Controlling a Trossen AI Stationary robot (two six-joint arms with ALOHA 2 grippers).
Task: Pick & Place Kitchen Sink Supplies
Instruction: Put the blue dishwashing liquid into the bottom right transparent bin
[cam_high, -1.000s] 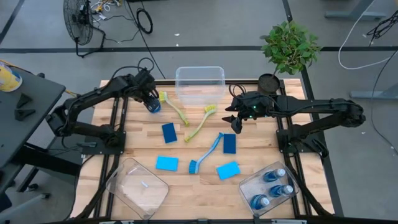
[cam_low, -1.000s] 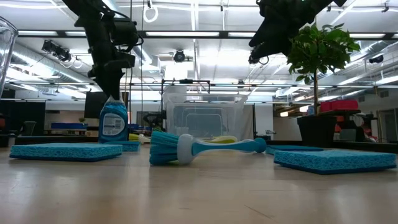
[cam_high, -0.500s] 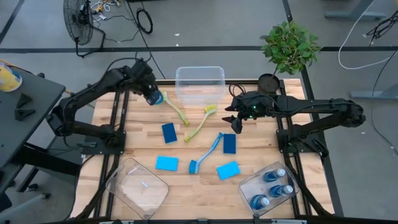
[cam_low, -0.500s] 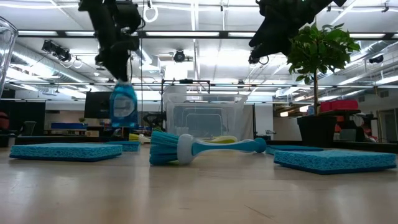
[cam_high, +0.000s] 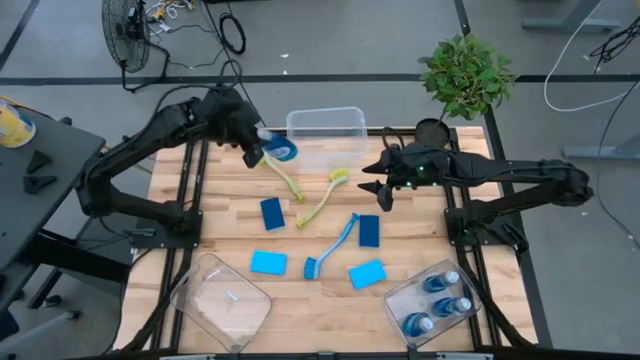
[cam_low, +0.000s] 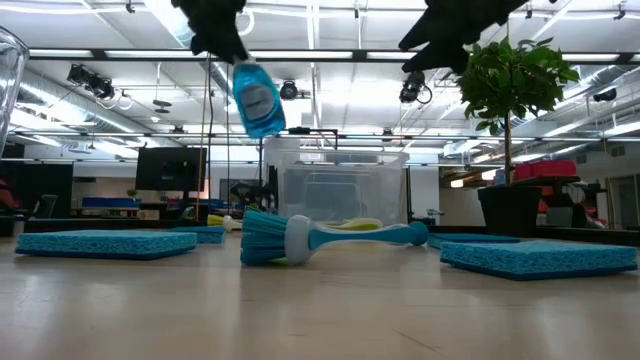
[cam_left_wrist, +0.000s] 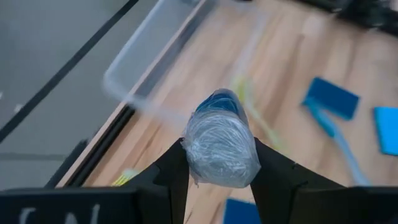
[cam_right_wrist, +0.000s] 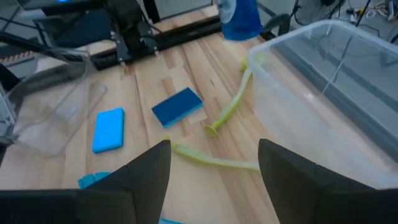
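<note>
My left gripper (cam_high: 258, 148) is shut on a small blue soap bottle (cam_high: 280, 150), high in the air by the left end of the clear bin (cam_high: 322, 135) at the table's far edge. The low view shows the bottle (cam_low: 258, 100) hanging tilted. My right gripper (cam_high: 384, 192) hovers open above the table, right of the brushes. Two yellow-green brushes (cam_high: 283, 172) (cam_high: 322, 195) and a blue brush (cam_high: 333, 245) lie flat. Four sponges lie around them, dark blue (cam_high: 272, 213) (cam_high: 369, 230) and light blue (cam_high: 268, 262) (cam_high: 367, 273). Three more bottles (cam_high: 437, 300) stand in the near-right bin. My left gripper pinches the soap bottle at its upper end (cam_left_wrist: 214, 146), one finger (cam_left_wrist: 171, 177) on each side. The fingers come from above, slanting toward the table's right. The bottle is lifted clear and hangs tilted below them, its base (cam_low: 266, 125) pointing down toward the far bin.
An empty clear bin (cam_high: 222, 298) lies tilted at the near-left corner. A potted plant (cam_high: 465, 75) stands at the far-right corner behind my right arm. Bare wood shows along the table's left side and near edge.
My left gripper has lifted the soap bottle off the table near the far-left corner. It carried the bottle up and to the right, toward the far bin. The bottle stood upright on the wood before; now it hangs tilted in the air.
</note>
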